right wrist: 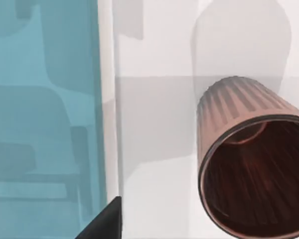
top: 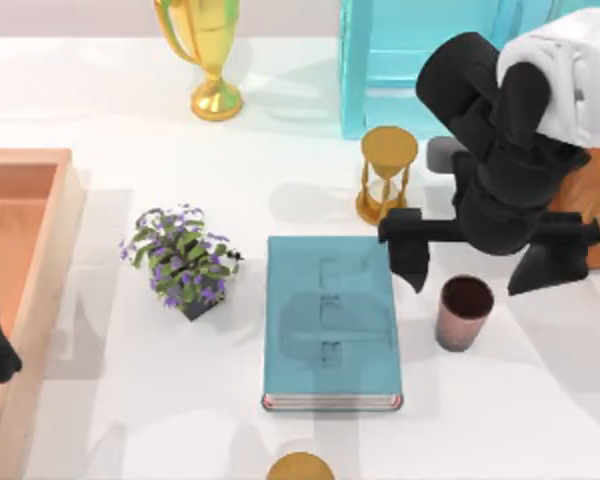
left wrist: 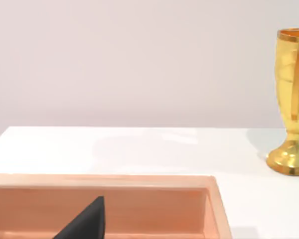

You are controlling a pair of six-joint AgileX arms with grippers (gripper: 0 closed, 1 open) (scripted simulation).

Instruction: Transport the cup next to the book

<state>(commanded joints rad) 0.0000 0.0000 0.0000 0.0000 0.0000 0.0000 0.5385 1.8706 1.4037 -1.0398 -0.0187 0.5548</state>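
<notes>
Standing upright on the white table (top: 540, 400), just right of the large teal-blue hardcover book (top: 330, 320) with white page edges and reddish trim: the small copper-brown ribbed metallic cup (top: 464, 312), dark inside, apart from the cover's edge. Hovering above it, fingers spread wide to either side and gripping nothing: the right gripper (top: 477, 262). Showing up close in the right wrist view, that cup (right wrist: 249, 164) beside the book (right wrist: 45, 119). Sitting parked at the table's left edge by the salmon-coloured wooden tray (top: 40, 260): the left arm. Standing behind the book: a golden hourglass (top: 386, 174); to its left, a purple-flowered potted plant (top: 180, 260). At the back, a golden trophy cup (top: 208, 50) and a light-blue cabinet (top: 420, 60).
</notes>
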